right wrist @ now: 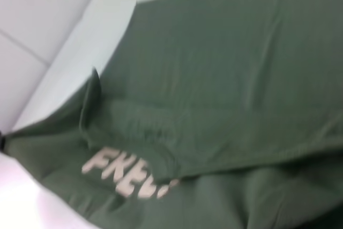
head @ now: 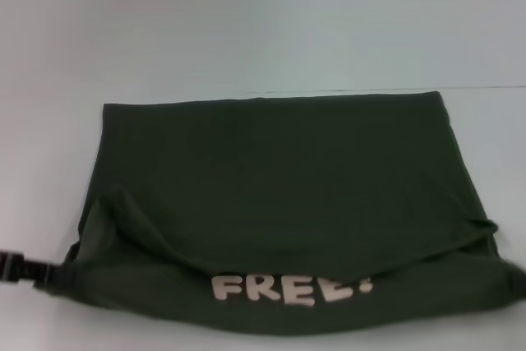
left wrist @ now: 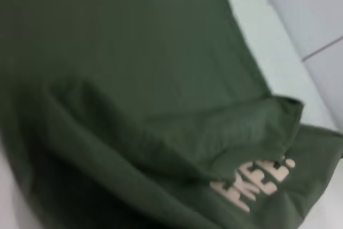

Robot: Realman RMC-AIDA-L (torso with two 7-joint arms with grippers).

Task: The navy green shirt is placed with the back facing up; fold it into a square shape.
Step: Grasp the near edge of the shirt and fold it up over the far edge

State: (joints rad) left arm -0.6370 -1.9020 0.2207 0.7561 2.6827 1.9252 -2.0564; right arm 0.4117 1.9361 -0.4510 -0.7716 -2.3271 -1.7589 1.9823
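Head view, left gripper point(head: 33, 271): a black piece shows at the lower left edge, right at the shirt's near left corner; the jaws are closed on the fabric.
Right gripper: only a faint dark trace at the right edge by the shirt's near right corner; too little shows to tell how the jaws stand.
Navy green shirt point(head: 279, 203): dark olive-green knit cloth, spread wide on the table, filling most of the lower half of the head view.
Shape: a broad trapezoid, the far edge straight and level, the sides slanting outward toward the robot.
Near edge: a band of cloth is turned over along the near side, raised at both corners and sagging in the middle, with soft ridges running in from each corner.
Lettering point(head: 289, 288): pale, chunky letters reading "FREE" sit on the near band, partly tucked under the overlapping layer.
Left wrist view: the shirt point(left wrist: 134, 95) fills the frame, folds crossing it, the pale letters point(left wrist: 257, 181) near one corner.
Right wrist view: the same cloth point(right wrist: 225, 111) with the letters point(right wrist: 126, 172) at the fold.
Table point(head: 246, 30): plain pale surface, bare beyond the shirt's far edge.
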